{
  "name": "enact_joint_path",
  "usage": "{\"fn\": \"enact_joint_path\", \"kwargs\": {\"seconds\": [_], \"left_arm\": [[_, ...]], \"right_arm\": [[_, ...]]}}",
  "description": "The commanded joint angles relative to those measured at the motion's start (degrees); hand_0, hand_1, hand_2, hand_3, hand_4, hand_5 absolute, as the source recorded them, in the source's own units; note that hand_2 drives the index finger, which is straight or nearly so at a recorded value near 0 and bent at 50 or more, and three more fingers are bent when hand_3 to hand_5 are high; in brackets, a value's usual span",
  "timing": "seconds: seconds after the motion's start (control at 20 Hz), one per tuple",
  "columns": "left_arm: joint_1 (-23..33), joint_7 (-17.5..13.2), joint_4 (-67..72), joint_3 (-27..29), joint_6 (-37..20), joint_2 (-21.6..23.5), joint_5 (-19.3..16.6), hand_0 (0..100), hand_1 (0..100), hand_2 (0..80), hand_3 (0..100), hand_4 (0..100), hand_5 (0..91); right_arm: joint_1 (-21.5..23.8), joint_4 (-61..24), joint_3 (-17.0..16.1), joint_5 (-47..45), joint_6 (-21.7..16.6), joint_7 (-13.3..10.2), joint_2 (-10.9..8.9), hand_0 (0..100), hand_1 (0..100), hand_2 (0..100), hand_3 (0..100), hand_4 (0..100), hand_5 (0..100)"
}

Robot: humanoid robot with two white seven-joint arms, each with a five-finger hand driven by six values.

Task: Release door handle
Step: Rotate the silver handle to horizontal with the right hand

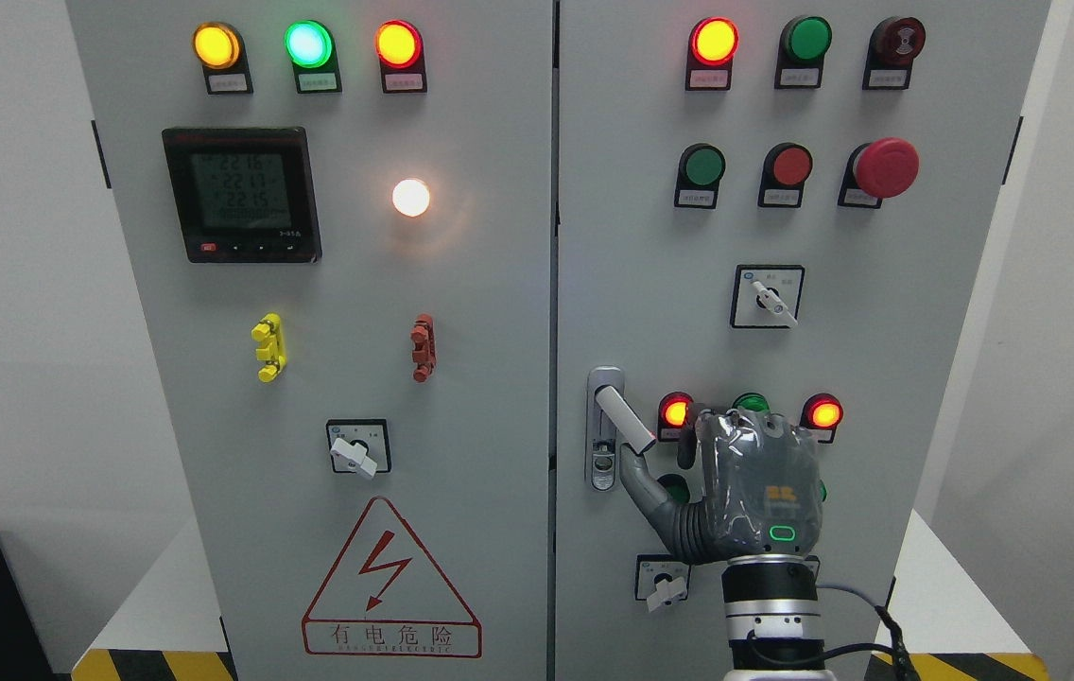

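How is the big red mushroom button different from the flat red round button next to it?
The big red mushroom button sticks far out from the grey cabinet door; the flat red round button sits nearly flush. The mushroom button is wider and juts past its black mount, while the flat button stays inside its own. Both are red, unlit and in the same row, each with a small label underneath.

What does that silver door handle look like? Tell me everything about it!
The door handle looks like shiny silver metal. It has a tall narrow backplate fixed near the left edge of the right cabinet door, with a small round lock near the plate's bottom. Its lever is swung out, slanting down to the right. The right hand is raised just beside it; the thumb reaches up under the lever's tip, but real contact cannot be told.
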Motion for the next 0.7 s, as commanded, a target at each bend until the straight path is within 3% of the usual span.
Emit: {"fn": "enact_joint_path", "kwargs": {"seconds": [0.0, 0.65], "left_arm": [[0.00, 0.05, -0.97, -1.14, 0.05, 0.00, 0.00, 0, 0, 2.3, 9, 1, 0.0], [0.00, -0.04, -0.97, -1.14, 0.05, 0.00, 0.00, 0, 0, 2.4, 9, 1, 0.0]], "right_arm": [[-0.29, -0.35, -0.56, 0.03, 0.00, -0.58, 0.00, 30, 39, 80, 100, 98, 96], [-1.52, -0.87, -1.62, 0.11, -0.09, -0.41, 0.00, 31, 40, 80, 100, 98, 96]]}}
